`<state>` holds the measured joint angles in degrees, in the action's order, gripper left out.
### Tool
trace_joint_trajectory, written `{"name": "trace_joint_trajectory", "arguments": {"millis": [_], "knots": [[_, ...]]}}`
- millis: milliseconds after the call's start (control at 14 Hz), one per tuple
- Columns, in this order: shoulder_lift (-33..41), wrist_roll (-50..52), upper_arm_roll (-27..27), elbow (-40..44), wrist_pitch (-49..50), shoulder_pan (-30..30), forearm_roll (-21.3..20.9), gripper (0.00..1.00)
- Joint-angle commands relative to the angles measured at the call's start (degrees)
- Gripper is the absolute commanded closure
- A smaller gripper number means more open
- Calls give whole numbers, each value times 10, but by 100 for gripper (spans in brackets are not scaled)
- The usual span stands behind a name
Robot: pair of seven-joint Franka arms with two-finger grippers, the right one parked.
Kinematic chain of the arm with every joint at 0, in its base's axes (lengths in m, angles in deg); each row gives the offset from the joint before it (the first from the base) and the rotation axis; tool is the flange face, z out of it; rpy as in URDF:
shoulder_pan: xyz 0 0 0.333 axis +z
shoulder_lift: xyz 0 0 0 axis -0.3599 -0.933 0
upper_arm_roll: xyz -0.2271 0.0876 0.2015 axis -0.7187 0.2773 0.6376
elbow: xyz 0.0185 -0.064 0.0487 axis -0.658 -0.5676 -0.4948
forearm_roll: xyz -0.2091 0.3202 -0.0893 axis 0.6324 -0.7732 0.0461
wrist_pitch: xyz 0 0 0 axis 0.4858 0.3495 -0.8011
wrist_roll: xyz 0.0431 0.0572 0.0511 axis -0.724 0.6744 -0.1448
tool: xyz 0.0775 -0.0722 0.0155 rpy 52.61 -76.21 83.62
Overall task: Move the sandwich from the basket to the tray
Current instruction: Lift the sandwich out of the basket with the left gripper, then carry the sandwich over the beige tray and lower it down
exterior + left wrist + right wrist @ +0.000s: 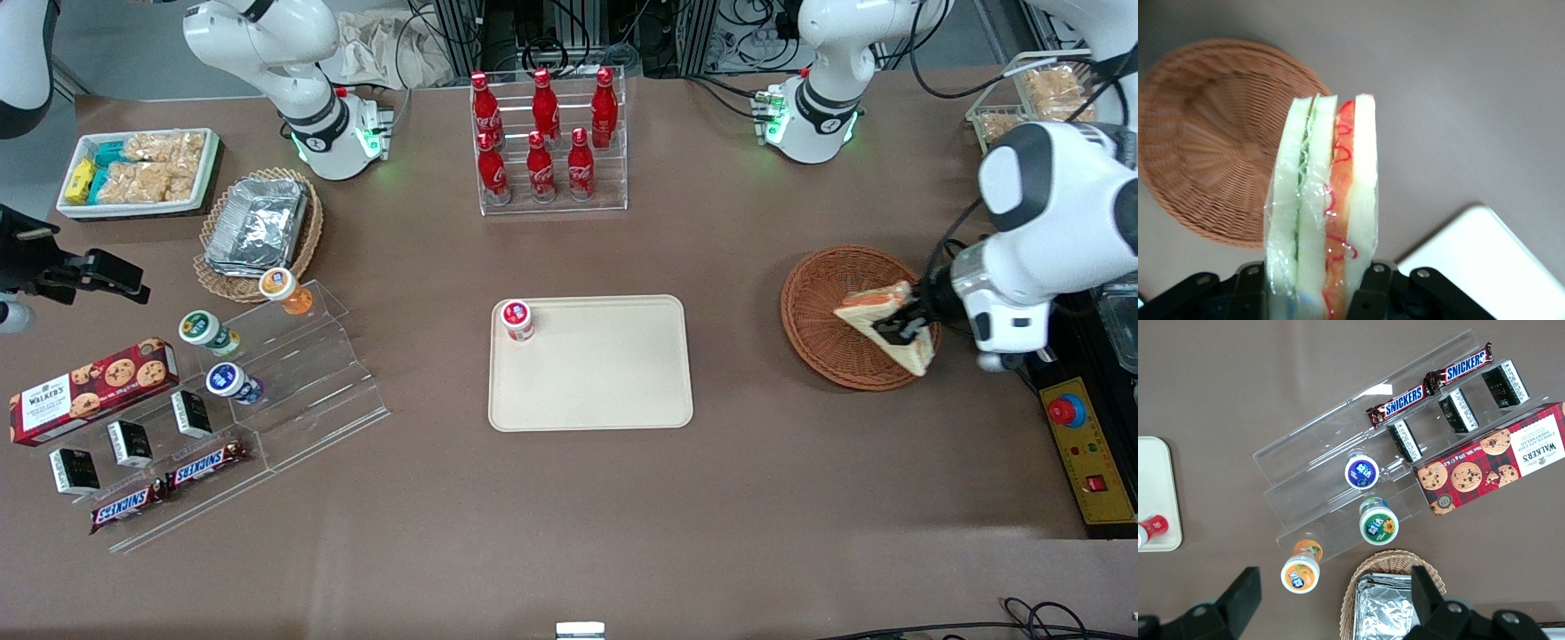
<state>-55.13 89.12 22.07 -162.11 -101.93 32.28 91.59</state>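
My left gripper (900, 327) is shut on the sandwich (876, 308), a wrapped triangular wedge of pale bread with an orange-red and green filling edge. It hangs lifted over the reddish-brown woven basket (822, 320), above the part nearest the working arm. In the left wrist view the sandwich (1325, 207) stands upright between the black fingers (1375, 290), with the basket (1211, 147) below and a corner of the tray (1485, 260) showing. The beige tray (613, 391) lies mid-table, apart from the basket, toward the parked arm.
A small red-lidded cup (517, 320) stands on the tray's corner. A clear rack of red cola bottles (544, 142) is farther from the camera. Toward the parked arm's end are a clear stepped stand (293, 373) with snacks, a foil-container basket (258, 227) and a cookie box (93, 388). A control box (1089, 449) sits near the working arm.
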Motion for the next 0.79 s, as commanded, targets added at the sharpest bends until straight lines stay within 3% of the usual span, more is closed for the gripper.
{"name": "trace_joint_trajectory", "arguments": {"millis": [0, 214, 714], "knots": [[-29, 4, -59, 29, 9, 1, -11, 57], [-75, 4, -115, 57, 0, -18, -15, 57], [-196, 4, -116, 87, -92, -122, -96, 58]]}}
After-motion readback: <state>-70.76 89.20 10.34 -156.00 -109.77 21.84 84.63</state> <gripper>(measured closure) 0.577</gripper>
